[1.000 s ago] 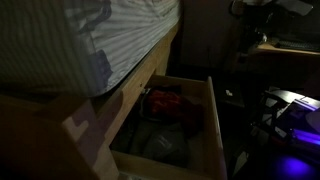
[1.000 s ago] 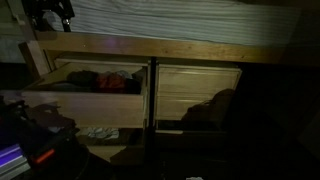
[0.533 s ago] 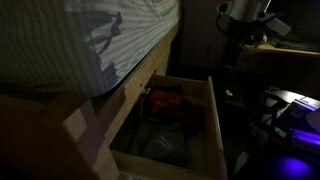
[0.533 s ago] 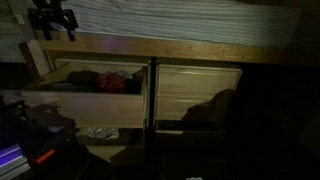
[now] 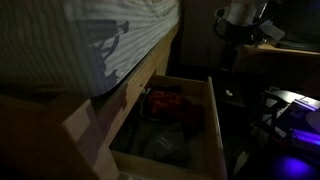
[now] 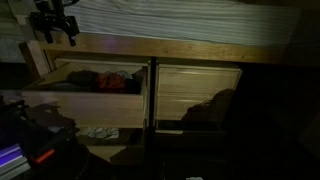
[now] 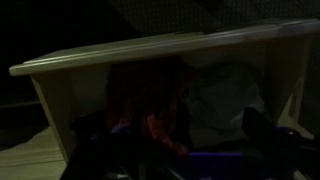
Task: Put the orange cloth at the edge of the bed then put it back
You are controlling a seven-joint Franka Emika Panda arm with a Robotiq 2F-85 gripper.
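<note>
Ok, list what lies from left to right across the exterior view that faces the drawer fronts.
Purple light → pincer → orange cloth, lying inside the open drawer → closed drawer.

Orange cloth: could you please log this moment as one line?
cloth in open drawer | gripper open, apart from cloth | cloth not grasped

orange cloth (image 5: pixel 165 103), crumpled, lying inside open drawer (image 5: pixel 215 120)
</note>
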